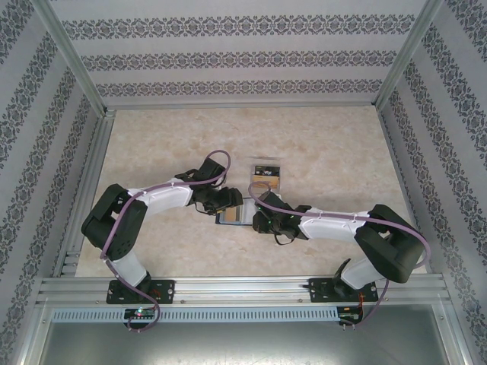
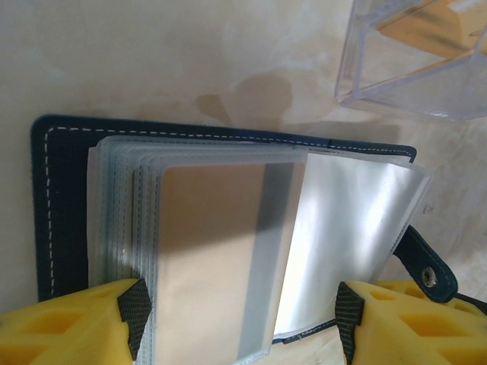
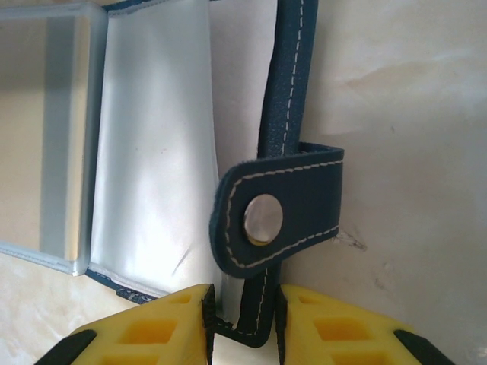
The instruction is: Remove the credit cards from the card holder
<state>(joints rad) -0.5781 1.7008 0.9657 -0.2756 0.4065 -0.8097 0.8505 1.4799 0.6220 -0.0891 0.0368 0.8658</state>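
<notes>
— Well, how does the card holder (image 1: 231,219) look?
— Dark navy with pale stitching. It lies open and flat on the table (image 1: 327,144) between the two arms, near the clear plastic box (image 1: 266,176). A stack of clear sleeves (image 2: 114,205) fans out of it, and its closing tab (image 3: 281,217), with a metal snap, sticks out at one side.
— And the grippers?
— The right gripper (image 3: 243,323) pinches the holder's navy edge just by the tab. The left gripper (image 2: 240,319) stands with its jaws wide apart over the sleeves.
— Any cards?
— Hard to say. The top sleeve shows a pale tan rectangle (image 2: 213,258), and I cannot tell whether it is a card. Glare washes out the next sleeve, and the box's orange contents are cut off.
— The surroundings?
— A cream marbled tabletop, an aluminium frame (image 1: 243,287), and walls (image 1: 243,59) papered in grey patterned stripes
</notes>
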